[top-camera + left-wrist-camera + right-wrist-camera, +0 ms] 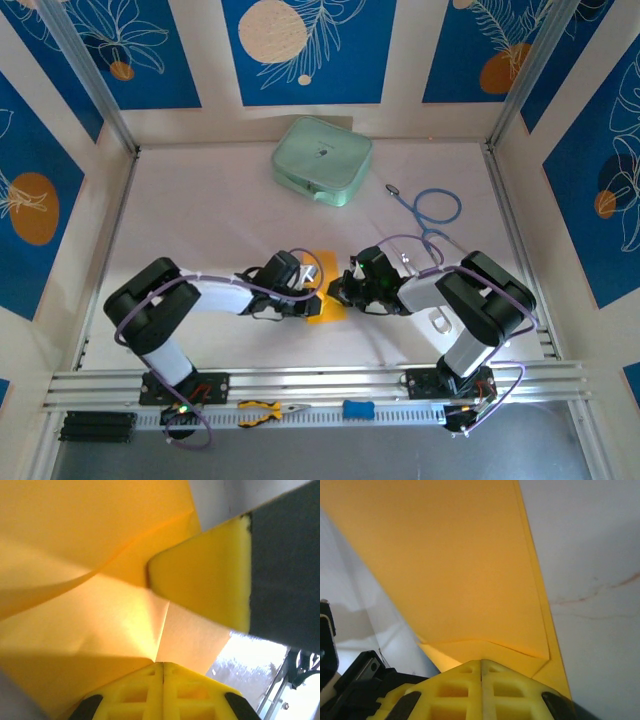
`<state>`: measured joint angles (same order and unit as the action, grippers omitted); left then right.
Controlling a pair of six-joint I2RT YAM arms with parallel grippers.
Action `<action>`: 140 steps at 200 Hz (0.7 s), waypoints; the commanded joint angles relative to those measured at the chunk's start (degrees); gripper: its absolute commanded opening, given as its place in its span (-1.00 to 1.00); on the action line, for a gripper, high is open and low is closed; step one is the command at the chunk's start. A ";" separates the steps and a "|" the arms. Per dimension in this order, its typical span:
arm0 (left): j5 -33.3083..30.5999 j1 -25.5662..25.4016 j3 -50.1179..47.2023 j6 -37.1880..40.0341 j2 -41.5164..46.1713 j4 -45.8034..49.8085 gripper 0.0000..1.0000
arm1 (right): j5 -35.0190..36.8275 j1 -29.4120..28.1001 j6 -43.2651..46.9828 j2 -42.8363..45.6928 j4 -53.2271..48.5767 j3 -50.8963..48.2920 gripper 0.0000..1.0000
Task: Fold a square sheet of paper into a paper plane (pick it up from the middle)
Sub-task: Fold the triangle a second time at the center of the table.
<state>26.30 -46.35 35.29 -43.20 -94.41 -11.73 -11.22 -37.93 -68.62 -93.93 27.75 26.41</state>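
Observation:
The orange-yellow sheet of paper (326, 303) is held between the two grippers at mid-table, near the front. It is folded: creases and overlapping layers show in the left wrist view (75, 555) and the right wrist view (460, 570). My left gripper (314, 287) comes in from the left. Its yellow jaws (163, 666) are pressed together with a crease of the paper running into their seam. My right gripper (343, 291) faces it from the right, jaws (481, 663) shut on the paper's layered edge. One of the right gripper's yellow fingers (210, 580) lies against the paper.
A pale green rounded case (322, 160) sits at the back centre. A blue looped stethoscope (437, 208) lies at the back right. Orange-handled pliers (262, 410) and a blue tool (358, 409) rest on the front rail. Aluminium posts and patterned walls enclose the table.

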 commanded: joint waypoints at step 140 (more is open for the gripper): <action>-3.19 0.40 0.38 3.19 11.78 5.59 -0.49 | 2.38 0.80 6.73 4.39 -13.24 3.91 -0.79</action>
<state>26.30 -46.35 34.59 -42.17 -87.74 -8.56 -10.83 -37.58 -64.93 -93.08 20.86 29.63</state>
